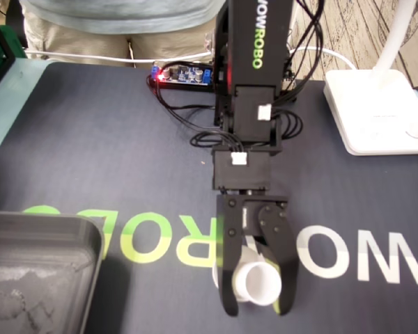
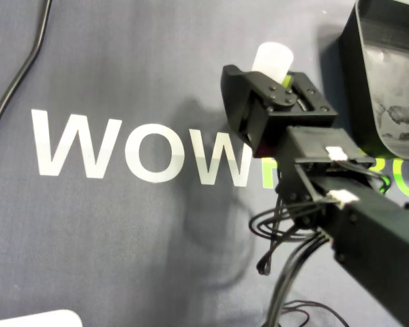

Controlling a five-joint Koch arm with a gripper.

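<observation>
half done, at a guess. got the small white cup [image 1: 258,282] between the opening gripper [image 1: 256,307] fingers, down by the wowrobo lettering on the dark mat [image 1: 90,139], well apart from the grey tray [image 1: 90,233]. left to do: carry over, drop in.

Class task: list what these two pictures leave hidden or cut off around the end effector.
- Overhead view: lower part of the small white plastic cup, behind the black end effector.
- Both views: the scuffed grey metal tray, cut off by frame edges.
- Fixed view: a pale-shirted person, cropped by the top edge.
</observation>
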